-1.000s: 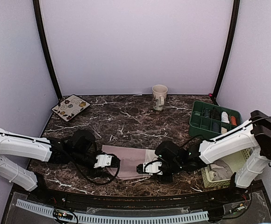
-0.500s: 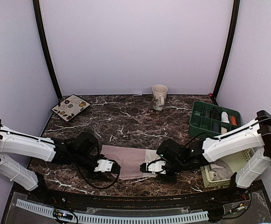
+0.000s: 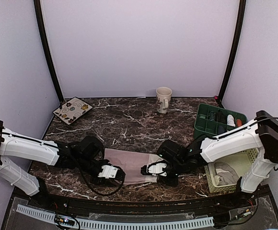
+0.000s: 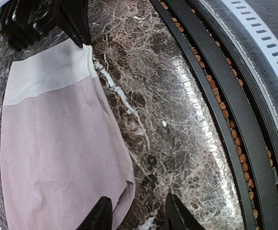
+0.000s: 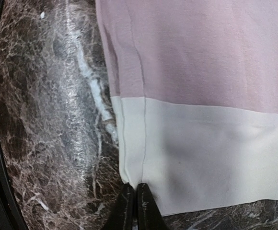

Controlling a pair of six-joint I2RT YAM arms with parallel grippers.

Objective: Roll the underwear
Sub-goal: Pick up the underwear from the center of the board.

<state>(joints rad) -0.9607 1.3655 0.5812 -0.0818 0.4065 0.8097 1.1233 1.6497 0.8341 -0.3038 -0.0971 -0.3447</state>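
Here the pink underwear (image 3: 129, 163) lies flat on the marble table (image 3: 129, 127), stretched between the two tools, with one at each of its near corners.

The right gripper (image 5: 132, 203) has its fingers pressed together, and their tips meet right at the near corner of the cream panel (image 5: 201, 153). As far as its wrist view shows, they are pinching the hem there. Ahead of the tips the cream band runs into the pink cloth. To one side of them the folded edge of the garment runs straight away, and bare marble lies beyond that edge.

The left gripper (image 4: 136, 218) is spread. One finger stands over the pink corner, the other over bare stone, and the corner's rounded edge lies between them. Neither finger is seen gripping cloth. From this tool the garment's near edge runs forward to the cream end, where the other tool's dark fingers sit on the far corner.

Beside the left gripper's outer finger is a strip of free marble. Past that strip is the black rail (image 4: 225, 120) along the table's edge, so room on that side is narrow.

Beyond the garment the top view shows a wide open stretch of marble. A mug (image 3: 164, 99) and a patterned plate (image 3: 72, 109) stand well apart at the back. A green bin (image 3: 219, 122) sits behind the right arm and a pale basket (image 3: 230, 172) beneath it.
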